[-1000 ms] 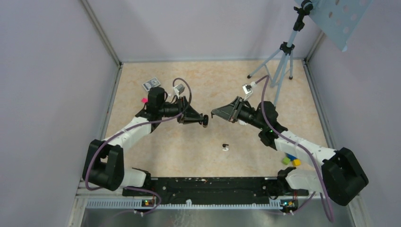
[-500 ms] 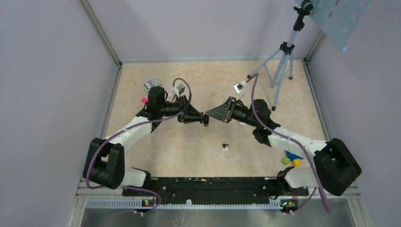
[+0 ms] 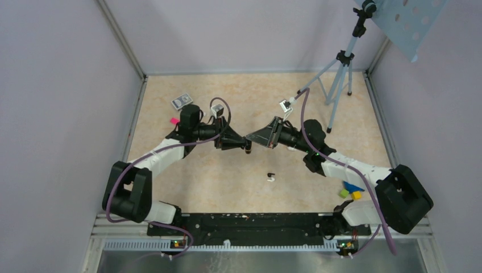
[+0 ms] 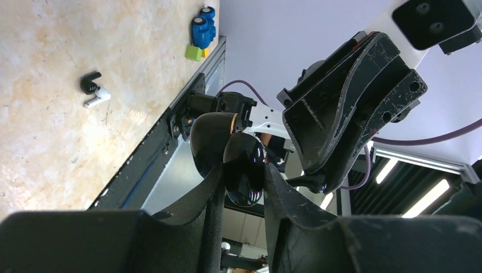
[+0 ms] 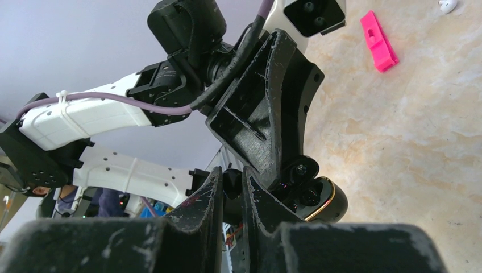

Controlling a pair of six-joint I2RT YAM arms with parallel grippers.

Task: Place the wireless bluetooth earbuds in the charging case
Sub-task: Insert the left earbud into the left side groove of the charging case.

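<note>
My left gripper (image 3: 244, 144) is shut on the glossy black, gold-rimmed charging case (image 4: 243, 170), held in the air over the middle of the table with its lid open. My right gripper (image 3: 252, 139) faces it tip to tip and is shut on a small black earbud (image 5: 232, 183), held right beside the case's open face (image 5: 319, 200). On the table below lie a black earbud (image 3: 270, 174) and a white earbud (image 3: 271, 179), close together; they also appear in the left wrist view as a black earbud (image 4: 89, 82) and a white earbud (image 4: 96, 100).
Coloured toy blocks (image 3: 349, 190) sit near the right arm's base. A pink piece (image 3: 173, 120) and a small grey box (image 3: 182, 101) lie at the far left. A tripod (image 3: 335, 79) stands at the back right. Walls close in three sides.
My right gripper has swung left with the black earbud until its tip meets the case. The left gripper has shifted only slightly.
</note>
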